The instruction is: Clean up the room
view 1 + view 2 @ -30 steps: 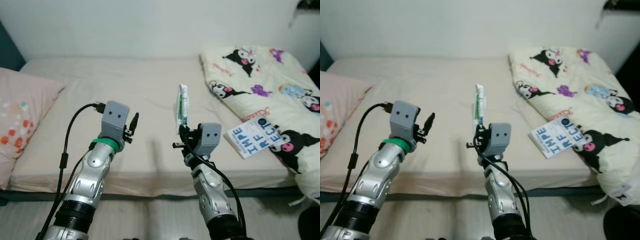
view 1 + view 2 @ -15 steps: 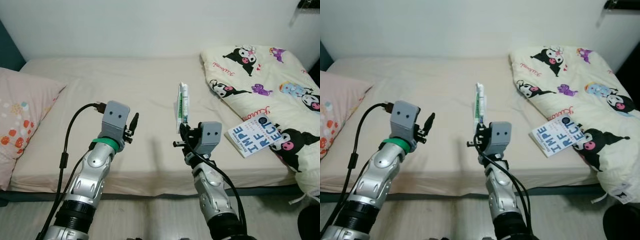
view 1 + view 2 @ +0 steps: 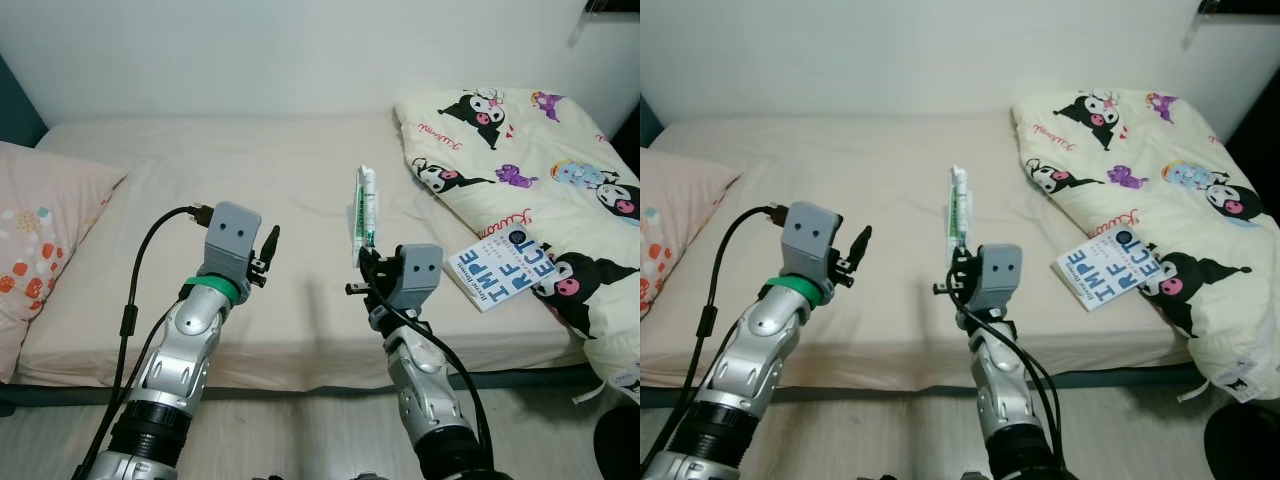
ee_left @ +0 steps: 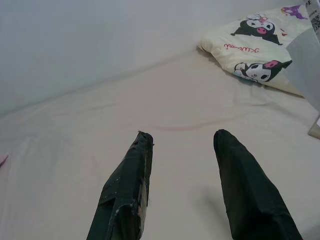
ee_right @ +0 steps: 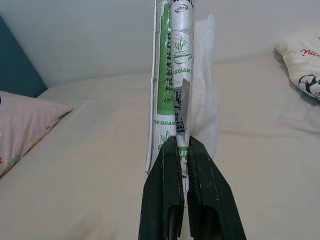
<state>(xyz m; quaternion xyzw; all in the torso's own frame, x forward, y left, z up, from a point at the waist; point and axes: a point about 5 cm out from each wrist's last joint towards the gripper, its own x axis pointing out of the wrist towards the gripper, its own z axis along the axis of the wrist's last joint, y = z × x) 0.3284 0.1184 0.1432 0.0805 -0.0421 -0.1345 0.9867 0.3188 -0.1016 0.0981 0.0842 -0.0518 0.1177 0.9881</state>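
Over the last second the whole view has slid a touch, so the camera has shifted; the arms hold the same pose as before and nothing on the bed has changed place. At the far left a pink pillow (image 3: 45, 235) with orange dots lies at the edge of the bed (image 3: 250, 180), whose beige sheet runs back to a pale wall. Next comes the left gripper (image 3: 268, 247), raised over the front part of the mattress with its two black fingers (image 4: 127, 195) spread well apart and nothing between them, only bare sheet beyond. Just right of it, the right gripper (image 3: 366, 258) is lifted to about the same height, its fingers (image 5: 167, 200) pressed tight on the lower end of a toothpaste tube (image 3: 364, 213), a white and green pack that stands upright above the gripper, clear of the sheet. Further right a book (image 3: 505, 267) with big blue letters lies flat near the front edge of the mattress, its far side touching a rumpled cream blanket (image 3: 520, 150) printed with cartoon characters, which covers the right side of the bed and hangs over its front corner.
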